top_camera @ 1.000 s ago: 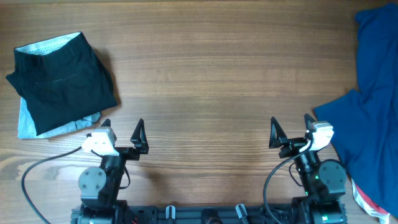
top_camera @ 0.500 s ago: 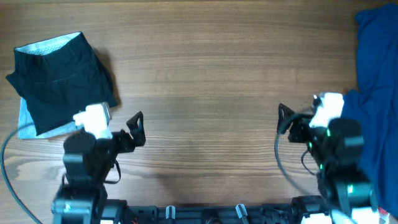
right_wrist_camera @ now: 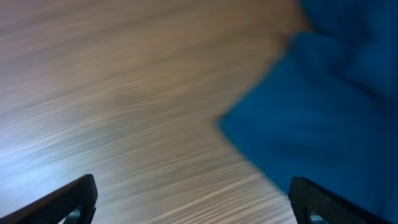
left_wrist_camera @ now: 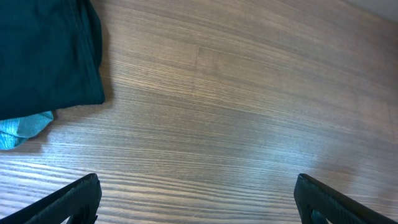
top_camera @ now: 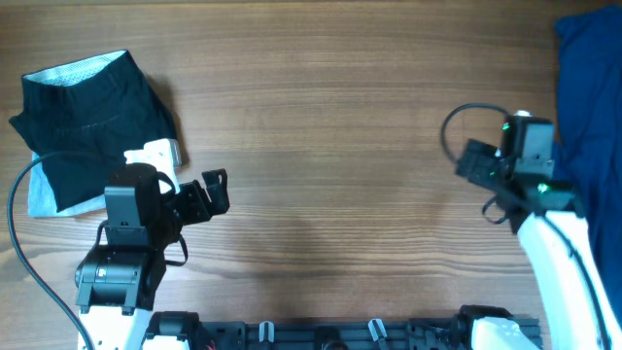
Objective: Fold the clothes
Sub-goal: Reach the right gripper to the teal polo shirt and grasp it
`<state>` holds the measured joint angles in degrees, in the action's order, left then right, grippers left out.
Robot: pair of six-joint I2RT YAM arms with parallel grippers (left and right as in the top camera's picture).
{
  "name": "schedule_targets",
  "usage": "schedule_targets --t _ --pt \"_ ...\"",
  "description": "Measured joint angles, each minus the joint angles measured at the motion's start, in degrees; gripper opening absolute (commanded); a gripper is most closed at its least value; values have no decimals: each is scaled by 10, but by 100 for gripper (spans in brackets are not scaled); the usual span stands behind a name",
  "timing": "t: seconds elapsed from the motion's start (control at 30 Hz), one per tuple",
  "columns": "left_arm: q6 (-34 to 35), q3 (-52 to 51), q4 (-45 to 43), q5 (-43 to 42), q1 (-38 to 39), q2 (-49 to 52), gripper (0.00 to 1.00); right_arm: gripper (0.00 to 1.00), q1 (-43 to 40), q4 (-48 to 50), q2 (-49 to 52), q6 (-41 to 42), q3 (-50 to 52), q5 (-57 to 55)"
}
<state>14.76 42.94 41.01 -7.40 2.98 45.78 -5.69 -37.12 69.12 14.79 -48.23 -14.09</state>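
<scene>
Blue shirt (top_camera: 588, 87) bunched far right — black garment (top_camera: 92, 117) far left.

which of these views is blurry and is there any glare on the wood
Right wrist: motion-blurred, the grain of the table smeared and the edge of the blue shirt soft. Left wrist: sharp, with a pale glare patch on the wood at lower right. Overhead: sharp and evenly lit, no strong glare.

A folded black garment (top_camera: 92, 122) lies on the worktop (top_camera: 321, 97) at its left end, over a pale blue piece (top_camera: 41, 194). The deep-blue shirt (top_camera: 588, 87) spreads along the right edge. The left tool (top_camera: 208, 192) sits near the black garment, and the right tool (top_camera: 474, 161) sits just beside the shirt.
</scene>
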Motion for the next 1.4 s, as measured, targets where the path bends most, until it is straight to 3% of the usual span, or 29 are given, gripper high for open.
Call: schedule_targets --t 0.17,0.43,0.97,1.1,1.4 --pt "0 0 0 0 0 0 100 100 -87 28 100 7 0 -40" --pt "0 0 0 0 0 1 100 100 -122 55 224 9 0 -49" --pt "0 0 1 0 0 1 100 97 -150 69 299 52 -37 -57" --pt "0 0 1 0 0 1 100 86 -184 66 301 70 -38 -55" --pt "0 0 1 0 0 1 100 32 -216 65 308 86 -37 -54"
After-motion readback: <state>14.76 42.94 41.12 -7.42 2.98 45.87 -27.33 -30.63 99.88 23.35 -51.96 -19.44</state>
